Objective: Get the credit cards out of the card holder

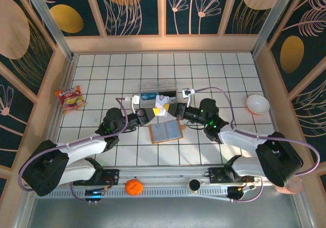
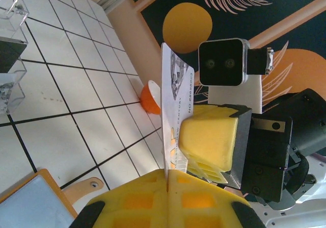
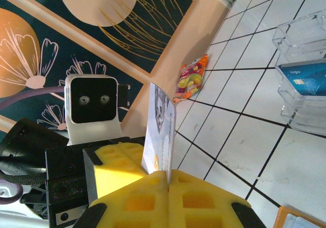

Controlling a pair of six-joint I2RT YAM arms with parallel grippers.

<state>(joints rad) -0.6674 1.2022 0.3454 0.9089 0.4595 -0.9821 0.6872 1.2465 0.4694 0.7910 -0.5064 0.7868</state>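
A white-grey credit card (image 1: pixel 161 105) stands on edge in the air between my two grippers, just behind the card holder. The left gripper (image 2: pixel 167 174) is shut on one edge of the card (image 2: pixel 175 90). On the opposite edge of the same card (image 3: pixel 160 126) the right gripper (image 3: pixel 168 173) is shut too. The card holder (image 1: pixel 166 131), orange-tan with grey-blue pockets, lies open and flat on the tiles below them. Its strap tab (image 2: pixel 84 187) shows in the left wrist view. In the top view the left gripper (image 1: pixel 153 113) and right gripper (image 1: pixel 170 109) face each other.
A clear plastic box (image 1: pixel 158 89) behind the grippers holds a blue card (image 3: pixel 305 77). A snack packet (image 1: pixel 71 98) lies far left, a small bowl (image 1: pixel 257 104) far right. An orange fruit (image 1: pixel 133 186) sits at the near rail. Wooden walls ring the table.
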